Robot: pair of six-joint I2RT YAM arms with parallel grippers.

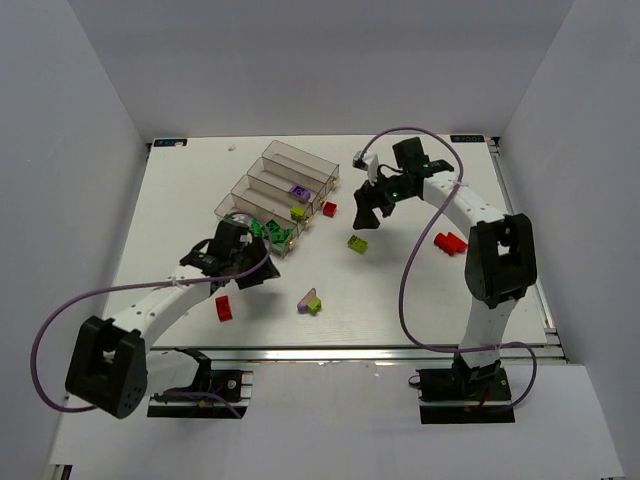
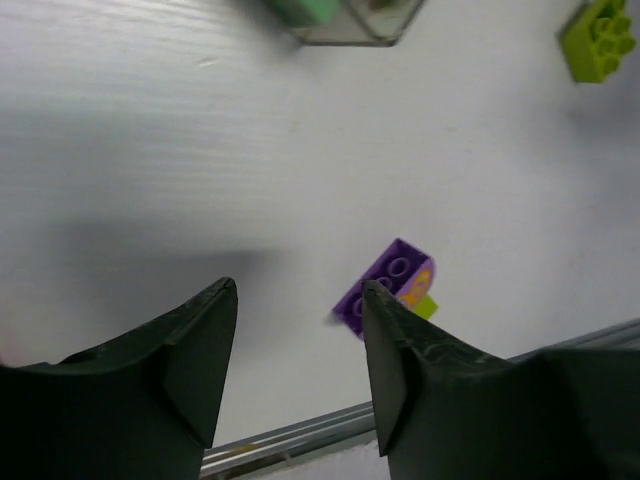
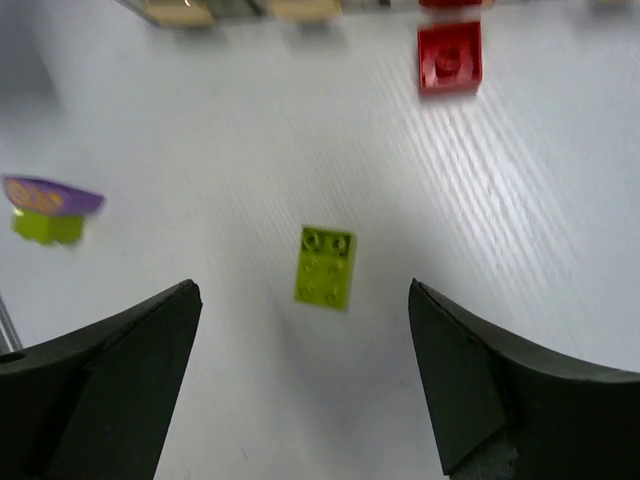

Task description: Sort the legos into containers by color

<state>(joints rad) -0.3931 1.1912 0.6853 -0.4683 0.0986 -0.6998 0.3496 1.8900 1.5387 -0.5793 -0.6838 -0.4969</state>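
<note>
Right wrist: lime brick (image 3: 325, 266) lengthwise away from camera; right claw (image 3: 302, 290) spread; left claw (image 2: 298, 288) parted.

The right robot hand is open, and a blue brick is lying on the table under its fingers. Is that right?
Almost. The brick is lime-yellow, not blue. The right wrist view shows the right gripper open, with the lime-yellow brick lying on the table under its fingers.
</note>
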